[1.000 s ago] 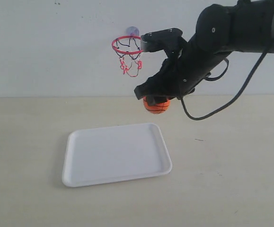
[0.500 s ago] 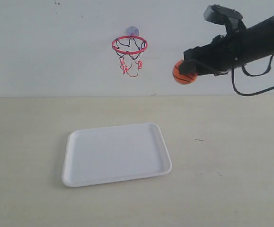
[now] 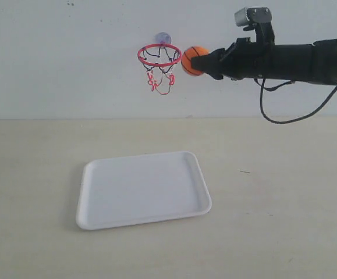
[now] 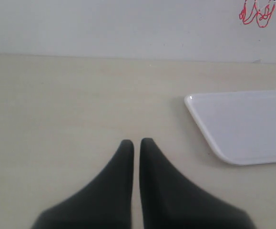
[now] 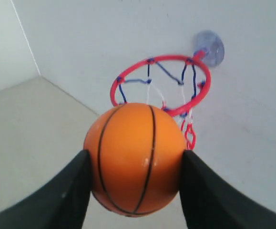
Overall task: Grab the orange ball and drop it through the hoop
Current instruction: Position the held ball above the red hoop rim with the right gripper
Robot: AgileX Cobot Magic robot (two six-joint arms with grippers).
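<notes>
The orange ball is held in the right gripper, high above the tabletop and just to the right of the hoop. In the exterior view the ball is seen at about the height of the red ring, right beside its right edge; whether the two touch cannot be told. The right arm is stretched out nearly level from the right, and a black cable is looped beneath it.

In the right wrist view the ball is clamped between the two dark jaws of the right gripper, which are spread to the ball's width and pressed against its sides. Beyond it the hoop is seen, fixed to the pale wall by a suction cup.

A white tray is laid flat on the tabletop, below the hoop and nearer to the camera.

In the left wrist view the left gripper is seen low over the tabletop, to the left of the tray. Its jaws are drawn almost together, only a thin slit being left between them, and nothing is gripped.
</notes>
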